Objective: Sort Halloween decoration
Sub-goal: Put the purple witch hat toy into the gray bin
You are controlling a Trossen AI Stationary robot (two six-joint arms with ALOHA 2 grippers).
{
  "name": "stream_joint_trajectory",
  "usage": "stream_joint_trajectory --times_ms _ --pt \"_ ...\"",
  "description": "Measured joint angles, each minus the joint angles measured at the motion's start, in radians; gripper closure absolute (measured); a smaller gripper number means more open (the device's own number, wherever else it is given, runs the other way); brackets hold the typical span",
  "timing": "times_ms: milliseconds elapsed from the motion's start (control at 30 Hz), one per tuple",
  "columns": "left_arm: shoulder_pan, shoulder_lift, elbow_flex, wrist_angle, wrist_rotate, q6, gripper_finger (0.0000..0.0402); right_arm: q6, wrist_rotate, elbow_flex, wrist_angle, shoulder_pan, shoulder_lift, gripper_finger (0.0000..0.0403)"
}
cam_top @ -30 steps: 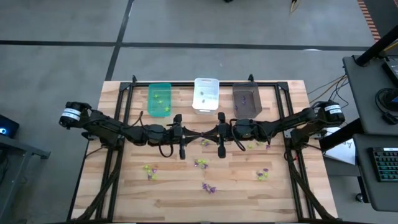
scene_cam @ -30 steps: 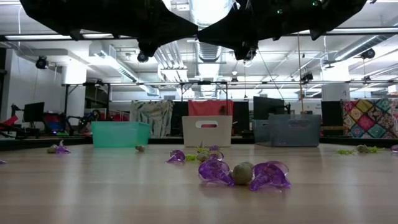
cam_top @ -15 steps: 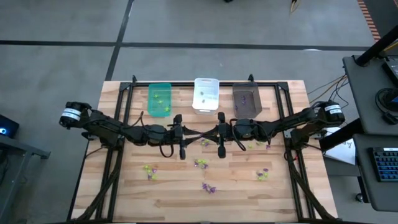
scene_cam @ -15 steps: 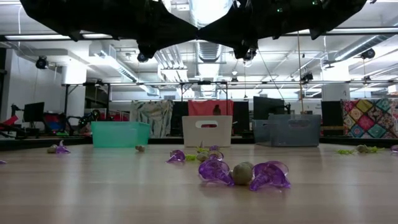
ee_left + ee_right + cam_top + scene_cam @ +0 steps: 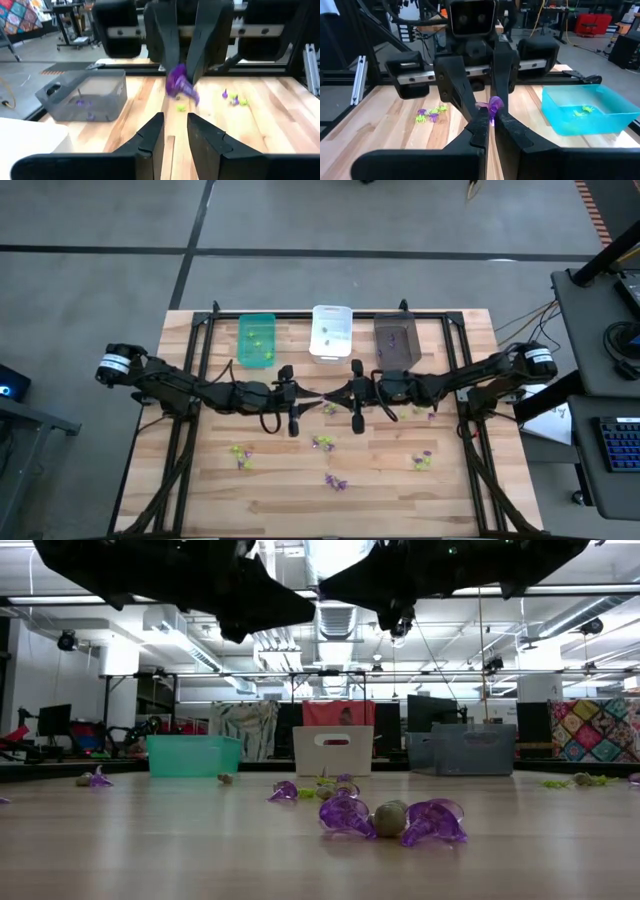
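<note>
Over the middle of the table my two grippers meet tip to tip, both held about level. My right gripper [image 5: 491, 119] is shut on a small purple spiky trinket [image 5: 495, 106]. My left gripper [image 5: 175, 129] faces it and is open; its fingers [image 5: 460, 95] stand on either side of the trinket. Whether they touch it I cannot tell. More Halloween decoration lies loose on the wood: purple and yellow-green trinkets [image 5: 336, 481], [image 5: 240, 452], [image 5: 422, 461]. The green bin [image 5: 256, 340], the white bin [image 5: 331, 332] and the dark grey bin [image 5: 396, 340] stand at the far edge. My right gripper pinches the purple trinket [image 5: 178, 86] between its two fingers. The fingers are level and point toward the table's left. The trinket is lifted clear, high above the table, and part of it sticks out past the fingers.
A few trinkets lie in each bin. A cluster of two purple trinkets and a greenish one [image 5: 390, 820] lies near the front edge. Black frame rails run along the table's left, right and far sides.
In the low view the left gripper's dark outline has tipped a little, its tip now lower. A gap of light now shows between it and the right gripper, where the two outlines joined before. Both arms have stayed in place over the table's middle.
</note>
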Motion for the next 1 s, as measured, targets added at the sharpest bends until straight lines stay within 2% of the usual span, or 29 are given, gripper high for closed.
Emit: stream_joint_trajectory --times_ms 233,367,467,600,667,767,900,1000 --pt "0.0 0.0 0.0 -0.005 0.0 -0.002 0.0325 0.008 0.004 0.001 -0.028 -0.01 -0.011 0.0386" --pt "0.0 0.0 0.0 -0.054 0.0 -0.009 0.0325 0.005 0.095 0.003 -0.124 -0.027 -0.038 0.0386" --pt "0.0 -0.001 0.0 -0.085 0.0 -0.029 0.0325 0.006 0.244 0.022 -0.31 -0.057 -0.076 0.0386" --pt "-0.001 -0.001 0.0 -0.107 0.001 -0.045 0.0325 0.104 0.588 0.056 -0.63 -0.102 -0.126 0.0386" --pt "-0.001 -0.002 0.0 -0.111 0.0 -0.045 0.0325 0.197 0.705 0.072 -0.795 -0.137 -0.144 0.039" --pt "-0.001 -0.002 0.0 -0.113 0.0 -0.045 0.0325 0.349 0.72 0.08 -0.962 -0.206 -0.153 0.0393" --pt "-0.001 -0.002 0.0 -0.112 0.0 -0.045 0.0325 0.532 0.651 0.079 -1.09 -0.303 -0.14 0.0394" --pt "-0.001 -0.002 0.0 -0.112 0.0 -0.045 0.0325 0.605 0.618 0.078 -1.141 -0.362 -0.119 0.0394"
